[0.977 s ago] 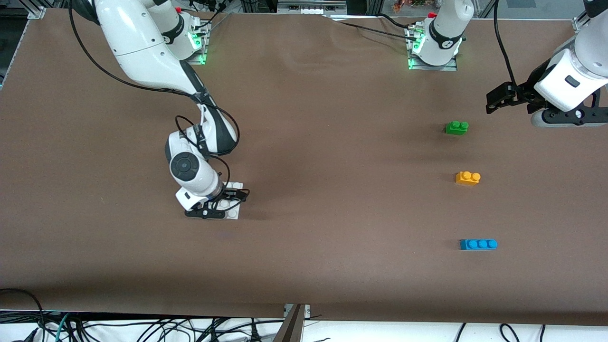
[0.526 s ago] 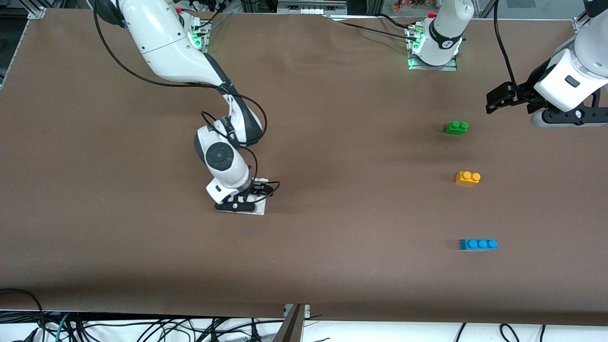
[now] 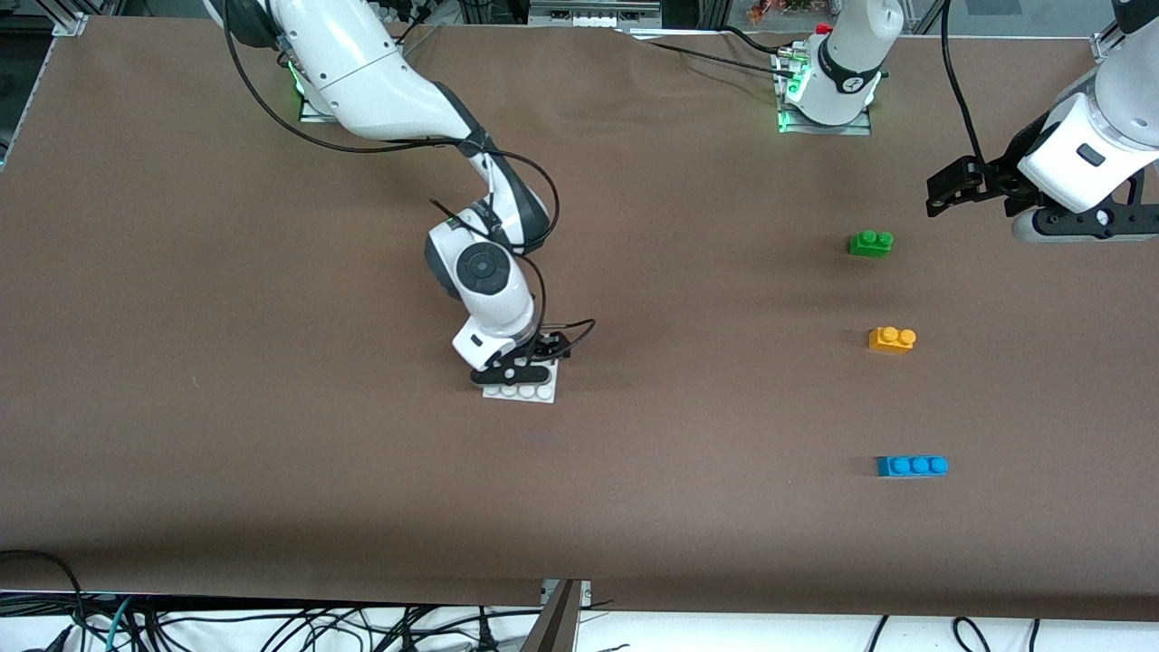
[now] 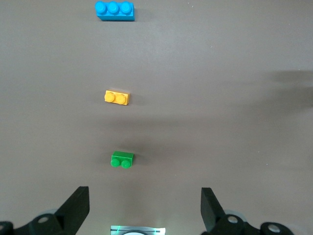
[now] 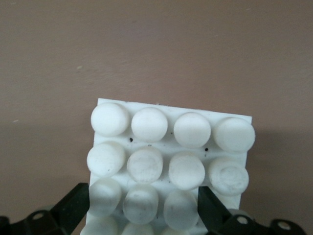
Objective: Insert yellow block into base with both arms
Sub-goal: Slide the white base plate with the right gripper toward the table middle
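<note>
Base (image 3: pixel 521 391) pushed by open right hand (image 3: pixel 514 372) mid-table; left hand (image 3: pixel 946 193) wide open, empty, waiting above green brick (image 3: pixel 870 243)

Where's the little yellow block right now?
In the front view, the yellow block lies on the table toward the left arm's end, between the green brick and the blue brick.

Green brick (image 3: pixel 870 243), blue brick (image 3: pixel 912 465) nearer the camera, brown table (image 3: pixel 226 435)
</note>
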Robot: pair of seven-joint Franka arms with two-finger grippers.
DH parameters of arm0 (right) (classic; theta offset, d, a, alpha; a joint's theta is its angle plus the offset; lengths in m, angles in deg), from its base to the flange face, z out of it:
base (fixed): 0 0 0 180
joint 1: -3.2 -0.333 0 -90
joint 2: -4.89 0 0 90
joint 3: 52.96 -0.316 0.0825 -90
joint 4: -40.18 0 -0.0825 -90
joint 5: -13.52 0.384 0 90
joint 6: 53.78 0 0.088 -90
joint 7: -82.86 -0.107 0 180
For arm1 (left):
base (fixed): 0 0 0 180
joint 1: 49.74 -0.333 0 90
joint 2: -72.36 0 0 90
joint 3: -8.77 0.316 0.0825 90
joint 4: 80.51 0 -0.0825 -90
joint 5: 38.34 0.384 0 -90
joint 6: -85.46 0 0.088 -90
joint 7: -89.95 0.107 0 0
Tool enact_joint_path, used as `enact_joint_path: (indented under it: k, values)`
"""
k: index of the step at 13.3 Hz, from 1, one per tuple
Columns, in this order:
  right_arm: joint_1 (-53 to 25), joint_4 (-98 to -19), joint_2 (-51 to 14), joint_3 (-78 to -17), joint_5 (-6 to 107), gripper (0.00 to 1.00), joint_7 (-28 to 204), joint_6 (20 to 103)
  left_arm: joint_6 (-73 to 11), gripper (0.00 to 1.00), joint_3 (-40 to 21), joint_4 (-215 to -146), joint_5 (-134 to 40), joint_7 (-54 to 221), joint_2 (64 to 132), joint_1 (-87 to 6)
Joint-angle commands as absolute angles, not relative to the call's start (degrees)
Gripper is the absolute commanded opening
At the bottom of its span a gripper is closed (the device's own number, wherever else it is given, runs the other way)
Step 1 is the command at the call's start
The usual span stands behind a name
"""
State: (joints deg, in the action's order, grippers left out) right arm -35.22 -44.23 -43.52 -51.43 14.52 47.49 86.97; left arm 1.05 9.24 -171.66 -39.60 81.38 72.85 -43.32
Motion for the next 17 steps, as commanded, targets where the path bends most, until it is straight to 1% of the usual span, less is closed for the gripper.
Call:
enact_joint_path:
  k: [1,5,10,17]
  values:
    - [-37.2,-41.5,-46.1,-51.3,15.3,1.0,45.8,87.4,1.3,1.0,8.9,-170.8,-40.6,81.2,72.8,-43.6]
    - [-39.5,-40.6,-46.7,-51.3,15.0,1.0,45.8,87.4,1.4,1.0,8.9,-170.8,-40.6,81.2,72.8,-43.6]
    - [-40.5,-40.2,-46.9,-51.2,14.7,1.0,46.2,87.4,1.3,1.0,8.9,-170.8,-40.6,81.2,72.8,-43.6]
    - [-41.7,-40.3,-47.6,-51.1,10.6,1.0,47.9,87.4,1.4,1.0,8.9,-170.8,-40.6,81.1,72.8,-43.6]
